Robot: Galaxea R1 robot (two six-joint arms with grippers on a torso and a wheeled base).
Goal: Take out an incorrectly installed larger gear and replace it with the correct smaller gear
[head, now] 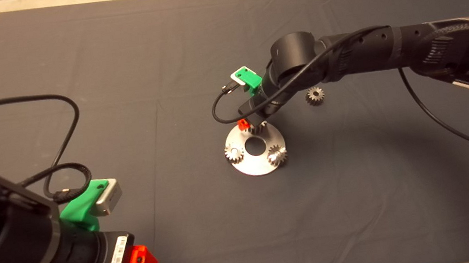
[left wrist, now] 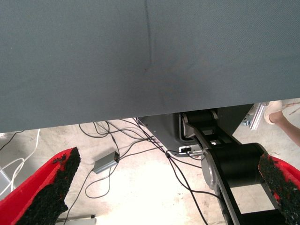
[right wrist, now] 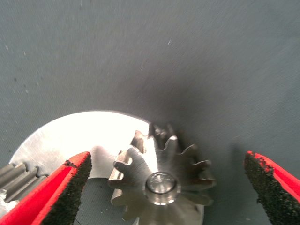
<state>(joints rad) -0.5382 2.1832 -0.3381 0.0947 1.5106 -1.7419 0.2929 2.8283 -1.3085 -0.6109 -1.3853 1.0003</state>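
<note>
1. Where the right arm reaches in over the dark mat (head: 69, 44), the right end effector (head: 251, 125) is positioned above the far edge of a round metal plate (head: 253, 165) lying near the middle of the surface.
2. In the right wrist view, the right end effector (right wrist: 164, 183) is seen open, with one red finger (right wrist: 51, 192) on each side of the larger gear (right wrist: 161, 180); neither pad is seen touching the teeth.
3. The larger gear is seated on a shiny pin (right wrist: 161, 183) at the rim of the plate (right wrist: 79, 136), part of its teeth overhanging the plate edge above the mat.
4. Two brighter small gears are mounted on the plate: one (head: 234, 153) at its left side and one (head: 277, 154) at its right side, with the plate's round centre hole (head: 255, 146) between them.
5. The smaller gear (head: 315, 95) is lying flat on the mat, apart from the plate, just beneath the right forearm in the head view.
6. The left end effector (head: 142, 260) is held at the lower left of the head view, well apart from the plate.
7. In the left wrist view, the left end effector (left wrist: 164, 192) is shown open and empty, its fingers (left wrist: 47, 187) spread wide, with the mat edge, floor cables and a person's shoe (left wrist: 276, 112) beyond.
</note>
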